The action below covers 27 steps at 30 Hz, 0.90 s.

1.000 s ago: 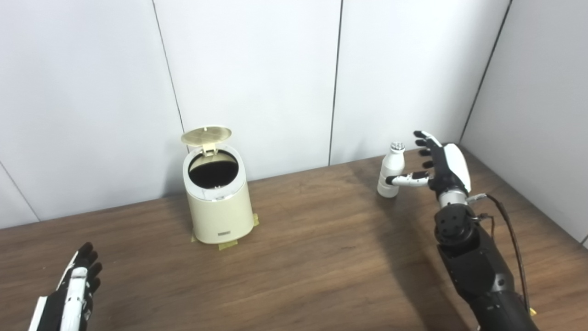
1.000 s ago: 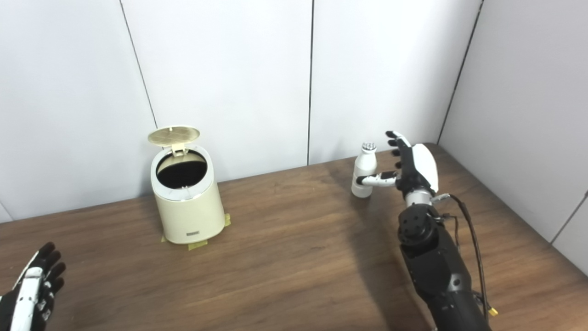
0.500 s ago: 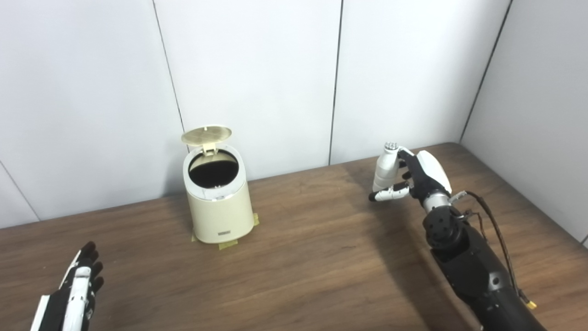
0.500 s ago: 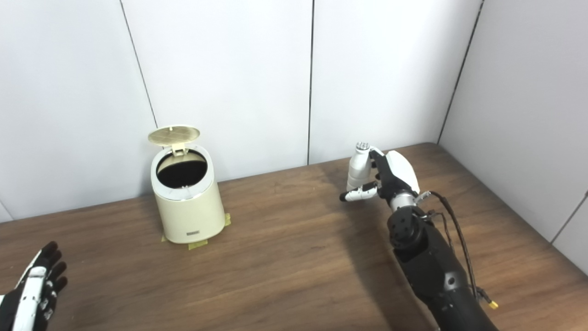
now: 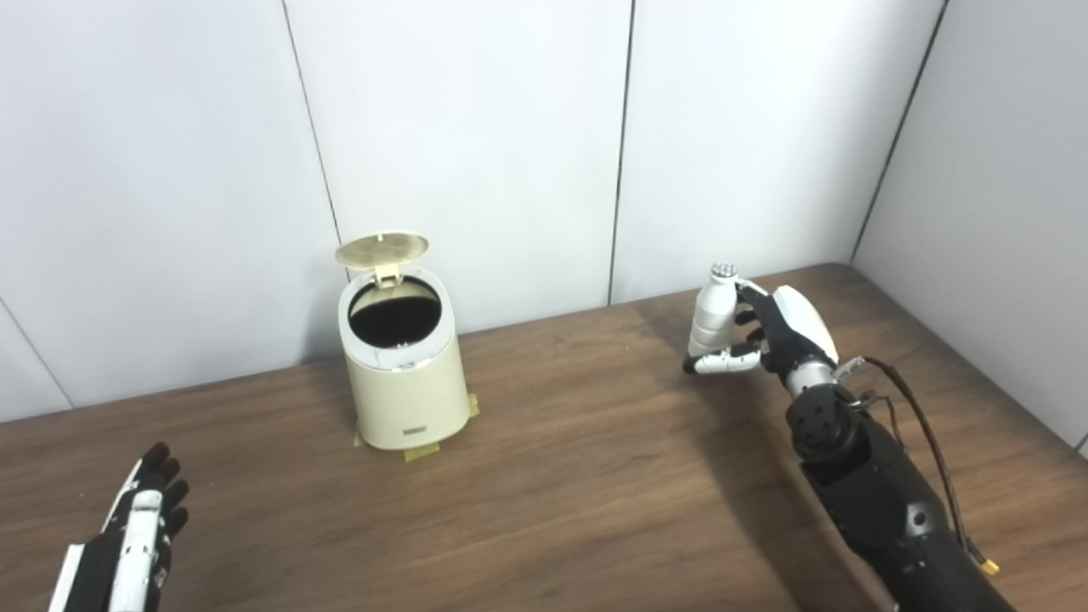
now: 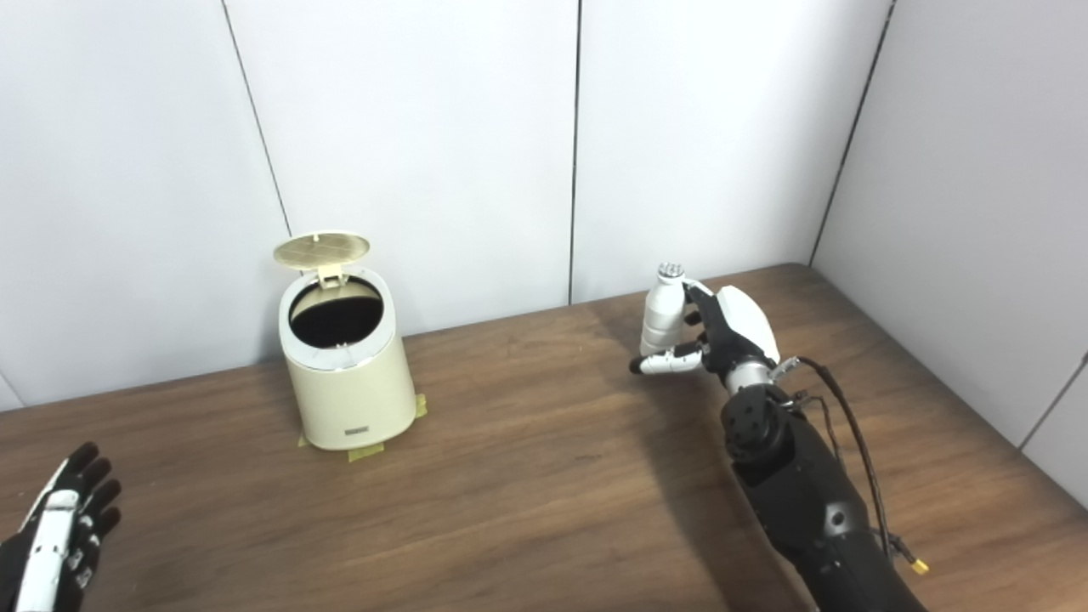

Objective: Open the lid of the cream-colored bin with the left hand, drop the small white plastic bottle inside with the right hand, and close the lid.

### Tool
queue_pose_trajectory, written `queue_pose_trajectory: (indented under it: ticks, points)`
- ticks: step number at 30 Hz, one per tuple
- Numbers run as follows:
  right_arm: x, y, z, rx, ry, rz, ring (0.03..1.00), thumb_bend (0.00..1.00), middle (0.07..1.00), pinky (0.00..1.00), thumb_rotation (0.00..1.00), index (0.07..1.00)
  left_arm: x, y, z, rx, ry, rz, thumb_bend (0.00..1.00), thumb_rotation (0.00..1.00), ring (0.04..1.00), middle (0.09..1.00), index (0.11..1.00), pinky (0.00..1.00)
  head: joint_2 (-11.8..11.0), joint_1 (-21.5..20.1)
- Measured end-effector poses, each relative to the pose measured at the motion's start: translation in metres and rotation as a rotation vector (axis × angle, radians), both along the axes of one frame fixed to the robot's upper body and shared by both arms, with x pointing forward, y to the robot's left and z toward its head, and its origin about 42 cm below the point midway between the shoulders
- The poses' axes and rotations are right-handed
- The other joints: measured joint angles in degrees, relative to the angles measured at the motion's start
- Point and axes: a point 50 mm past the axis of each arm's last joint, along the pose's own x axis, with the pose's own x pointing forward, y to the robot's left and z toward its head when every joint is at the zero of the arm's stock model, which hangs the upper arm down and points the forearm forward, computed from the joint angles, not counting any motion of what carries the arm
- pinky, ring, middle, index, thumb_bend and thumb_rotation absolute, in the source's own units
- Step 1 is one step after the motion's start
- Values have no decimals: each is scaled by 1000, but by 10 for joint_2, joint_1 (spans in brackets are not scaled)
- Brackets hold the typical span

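- A cream-colored bin (image 5: 406, 374), a smooth tapered cylinder, stands on a dark wood-grain table (image 5: 578, 476), its round ribbed lid (image 5: 382, 249) tipped up on a rear hinge and its dark interior exposed; yellow tape tabs (image 5: 421, 453) show at its base.
- The right hand (image 5: 786, 327), black-fingered with a glossy white back shell, is closed around the small white plastic bottle (image 5: 710, 319), fingers behind it and the thumb crossing in front of its base.
- The bottle, matte white with a slim neck and a silvery studded cap, sits upright on the hand's inner side, toward the bin; it appears to be standing on the table, though the thumb hides its base. The bin stands well apart, far to that hand's inner side.
- The left hand (image 5: 136, 540) hovers low, holding nothing, fingers extended and slightly apart; the bin lies ahead of it and toward its inner side.
- The left eye view shows more of the left hand and forearm; the right eye view cuts it at the frame corner but shows more of the right-side wall (image 6: 977, 187).
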Motion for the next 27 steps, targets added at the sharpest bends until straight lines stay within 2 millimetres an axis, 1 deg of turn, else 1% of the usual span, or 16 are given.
queue_pose_trajectory:
  ticks: [4,10,11,12,15,17,21,24,27]
  points:
    - [1,-3,-7,16,-53,-14,632,815,700,547,174,734,-2,-1,0,0,1,-3,225,808,971,977,1000,980,3,0]
    - [1,-1,-10,38,-60,-17,627,817,698,540,175,734,-5,-3,3,3,-13,-12,229,795,975,977,1000,994,4,3]
    - [1,-1,-10,43,-61,-17,632,816,701,543,181,735,-5,-3,3,3,-13,-12,238,769,976,976,1000,995,4,3]
    - [1,-1,-10,54,-62,-20,653,813,716,566,197,742,-5,-3,3,3,-13,-13,256,736,971,972,1000,982,4,3]
    - [3,-7,-10,141,-72,-57,683,802,735,598,206,745,-5,-2,4,3,-13,-16,266,713,965,968,1000,965,5,6]
    - [4,-8,-10,187,-80,-72,703,788,747,622,204,753,-5,-2,4,9,-12,-21,253,708,962,965,1000,958,6,6]
    - [7,-4,-13,224,-79,-76,698,791,744,612,195,760,-6,-1,6,9,-16,-36,246,701,969,972,1000,967,7,6]
    - [8,-3,-21,246,-57,-85,706,786,749,626,191,765,-6,0,7,6,-20,-43,247,650,968,971,1000,970,9,5]
    - [9,-2,-22,251,-56,-91,704,783,742,632,179,760,-7,1,8,15,-22,-46,234,619,970,971,1000,973,9,4]
